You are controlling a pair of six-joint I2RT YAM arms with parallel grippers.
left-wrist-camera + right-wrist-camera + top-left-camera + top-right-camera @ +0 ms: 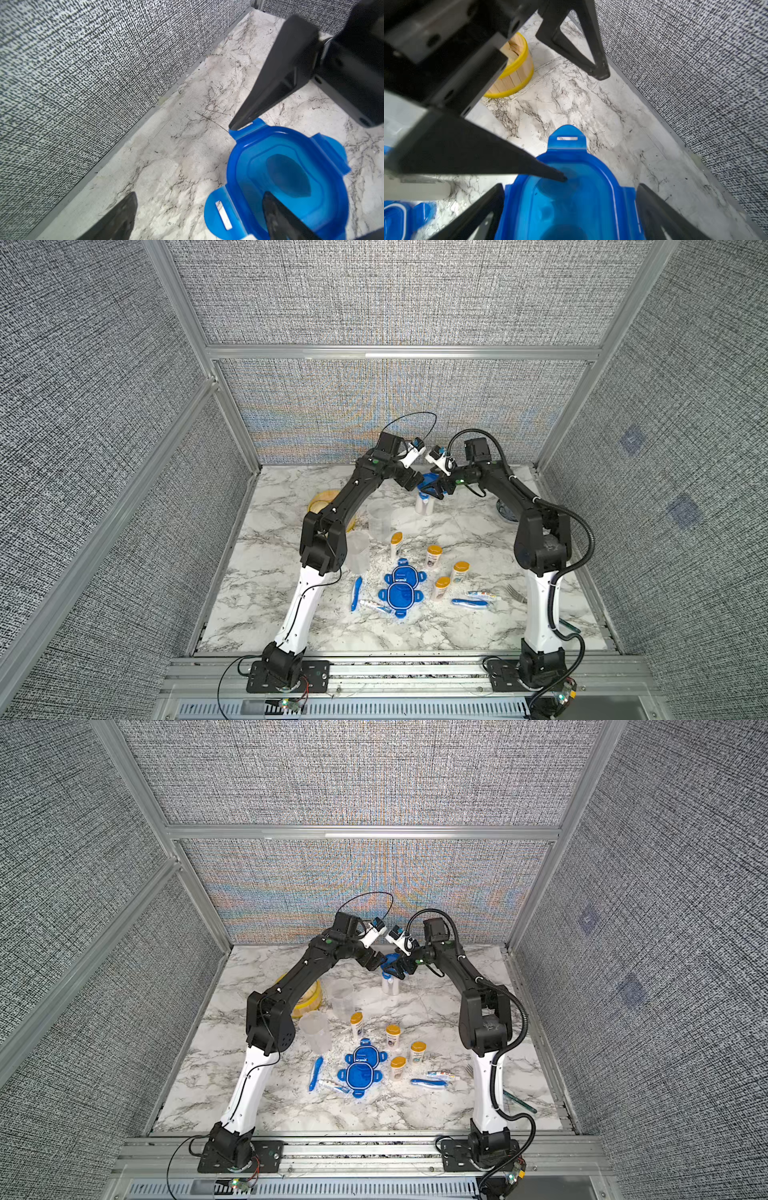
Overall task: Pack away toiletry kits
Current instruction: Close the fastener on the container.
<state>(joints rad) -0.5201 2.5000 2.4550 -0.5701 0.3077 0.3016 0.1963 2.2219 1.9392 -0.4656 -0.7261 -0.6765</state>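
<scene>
The right gripper (570,187) stands wide apart astride a blue oblong plastic clip lid (571,207), with 1 finger along each long side, just beside the side tabs. Whether they press on it cannot be told. The lid's long axis runs straight out ahead of this gripper, and its end tab flares outward.

The left gripper (199,195) is spread wide too. 1 fingertip (550,171) rests on the lid's top; the other hangs over the white marble-patterned tabletop (291,614) and holds nothing.

The lid caps a tall clear plastic tub (424,506), which stands upright at the far middle of the table.

Nearer, toward the left arm, 2 open clear plastic tubs (380,516) stand upright. In front of them lie 2 loose blue lids (400,587), overlapping and flat. To their right stand 4 small white bottles with orange-yellow caps (433,556), upright.

1 blue toothbrush (355,593) lies left of the loose lids, its length running near to far. A small toothpaste tube (376,606) lies crosswise just beside it.

A second blue toothbrush (471,603) and a second toothpaste tube (482,594) lie crosswise by the right arm, with a metal fork (515,593) nearby.

A yellow-banded bamboo steamer (517,68) sits far left, and a dark blue-grey bowl (505,510) far right.
</scene>
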